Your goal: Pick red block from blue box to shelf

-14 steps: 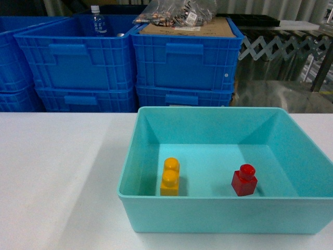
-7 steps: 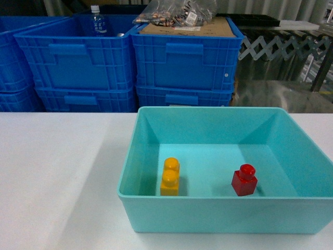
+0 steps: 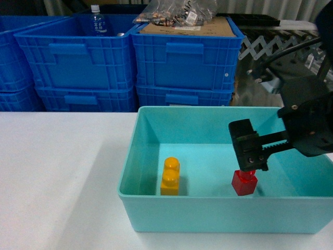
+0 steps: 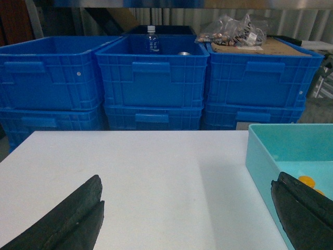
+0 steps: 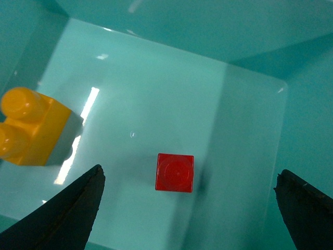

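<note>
The red block stands on the floor of the blue box, right of centre. My right gripper hangs inside the box just above it, hiding the top of its stud in the head view. Looking straight down in the right wrist view, the red block lies between the wide-apart fingers of the open right gripper, nearer the left one and touching neither. My left gripper is open over the white table, left of the blue box. The shelf is out of view.
A yellow-orange two-stud brick sits in the box left of the red block. Dark blue ribbed crates are stacked behind the white table; one holds a bottle, another a bag on cardboard.
My right arm has come into the head view from the right and lowered its open gripper into the box above the red block. The blocks have not moved.
</note>
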Available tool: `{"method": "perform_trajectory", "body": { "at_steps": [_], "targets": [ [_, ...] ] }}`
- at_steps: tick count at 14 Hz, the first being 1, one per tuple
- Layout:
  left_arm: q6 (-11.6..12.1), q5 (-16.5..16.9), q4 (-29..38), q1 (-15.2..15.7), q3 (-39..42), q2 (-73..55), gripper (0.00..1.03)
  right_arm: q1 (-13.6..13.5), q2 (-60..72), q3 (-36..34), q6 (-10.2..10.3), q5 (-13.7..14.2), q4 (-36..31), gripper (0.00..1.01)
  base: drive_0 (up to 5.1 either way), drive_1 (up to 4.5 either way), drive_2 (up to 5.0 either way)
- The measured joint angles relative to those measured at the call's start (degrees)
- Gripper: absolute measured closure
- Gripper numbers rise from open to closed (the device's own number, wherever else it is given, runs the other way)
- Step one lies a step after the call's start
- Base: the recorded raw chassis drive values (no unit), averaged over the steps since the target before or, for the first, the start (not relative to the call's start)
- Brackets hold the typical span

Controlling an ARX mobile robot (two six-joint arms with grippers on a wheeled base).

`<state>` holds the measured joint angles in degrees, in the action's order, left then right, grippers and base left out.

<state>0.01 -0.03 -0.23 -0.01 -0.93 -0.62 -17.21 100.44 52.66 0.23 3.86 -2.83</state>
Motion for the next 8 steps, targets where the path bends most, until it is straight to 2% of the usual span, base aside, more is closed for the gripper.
{"method": "perform_trajectory", "body": {
  "at_steps": [2, 4, 8],
  "targets": [
    [0.0, 0.0, 0.0, 0.0, 0.0, 0.0, 0.05, 0.0, 6.8, 6.9, 0.6, 1.3, 4.5, 0.03, 0.0, 0.0, 0.0],
    [0.0, 0.0, 0.0, 0.0, 0.0, 0.0, 0.05, 0.0, 10.8, 10.5, 1.8, 1.9, 7.2, 0.03, 0.0, 0.0, 0.0],
    [0.0, 0.0, 0.0, 0.0, 0.0, 0.0, 0.05, 0.0, 16.2, 14.5, 6.1, 0.6, 10.6, 0.03, 0.0, 0.0, 0.0]
  ]
}}
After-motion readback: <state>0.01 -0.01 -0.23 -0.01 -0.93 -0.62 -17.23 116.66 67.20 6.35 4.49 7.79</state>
